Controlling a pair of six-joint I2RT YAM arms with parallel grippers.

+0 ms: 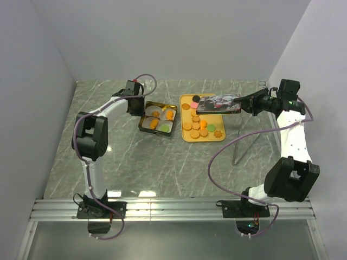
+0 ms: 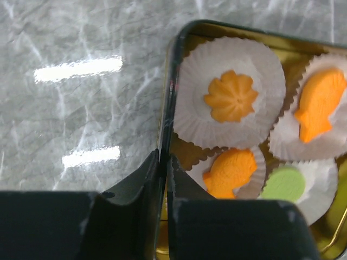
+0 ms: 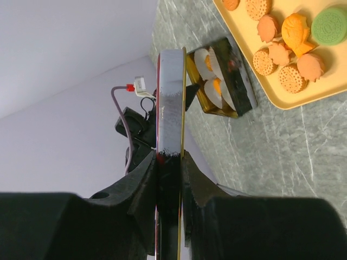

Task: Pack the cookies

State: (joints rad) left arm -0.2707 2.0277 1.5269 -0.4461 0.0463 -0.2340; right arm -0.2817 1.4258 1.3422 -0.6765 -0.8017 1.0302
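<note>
Several cookies (image 1: pixel 200 125), mostly orange and tan with one green and one black, lie on a yellow tray (image 1: pixel 186 135); they also show in the right wrist view (image 3: pixel 293 38). An open dark tin (image 1: pixel 145 125) left of the tray holds white paper cups with an orange flower cookie (image 2: pixel 230 96), two orange fish cookies (image 2: pixel 320 100) and a green one (image 2: pixel 284 183). My left gripper (image 1: pixel 136 108) is shut on the tin's left wall (image 2: pixel 165 108). My right gripper (image 1: pixel 244 103) is shut on the patterned tin lid (image 1: pixel 218 103), held flat above the tray's far part, edge-on in the right wrist view (image 3: pixel 171 108).
Grey marble table (image 1: pixel 162 157) with white walls on three sides. The right arm's cable (image 1: pixel 244 143) loops over the table to the right of the tray. An aluminium rail (image 1: pixel 173 208) runs along the near edge.
</note>
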